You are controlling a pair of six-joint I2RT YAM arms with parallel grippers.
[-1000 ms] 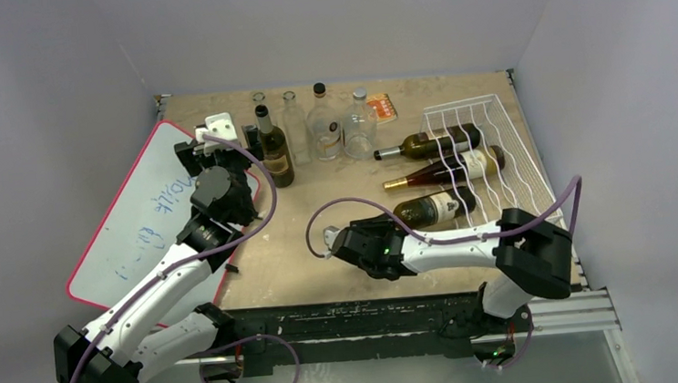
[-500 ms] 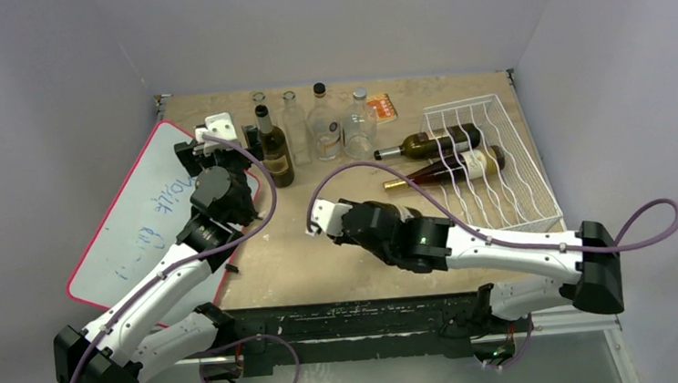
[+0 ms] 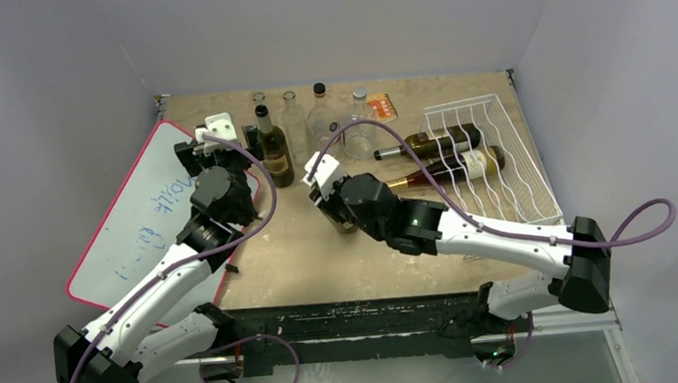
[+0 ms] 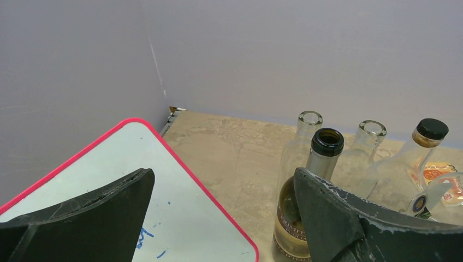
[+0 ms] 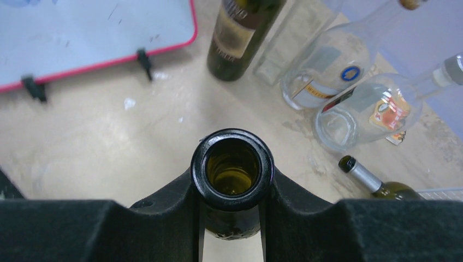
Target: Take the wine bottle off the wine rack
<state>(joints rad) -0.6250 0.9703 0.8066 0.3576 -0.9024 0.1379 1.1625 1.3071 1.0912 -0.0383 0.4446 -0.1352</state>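
Hidden/unclear: from above, the R gripper (image 3: 326, 192) covers nearly all of the wine bottle (image 5: 232, 166). Only its open mouth shows, in the R wrist view. Base not visible, so cannot tell if it touches the table (image 3: 287, 269). Bottle upright, off the wine rack (image 3: 521, 172), mid-table, left of it. R fingers clamped on its neck, one each side. L gripper (image 4: 218, 218) spread wide, nothing between, by the whiteboard (image 3: 128, 226) far corner.

Count: 2 rack bottles (image 3: 432, 141) lying in cradles; 5 standing at back, i.e. 1 dark bottle (image 3: 273, 155) and 4 clear bottles (image 4: 371, 134), rightmost cut off in L wrist view; 1 held. Total 8
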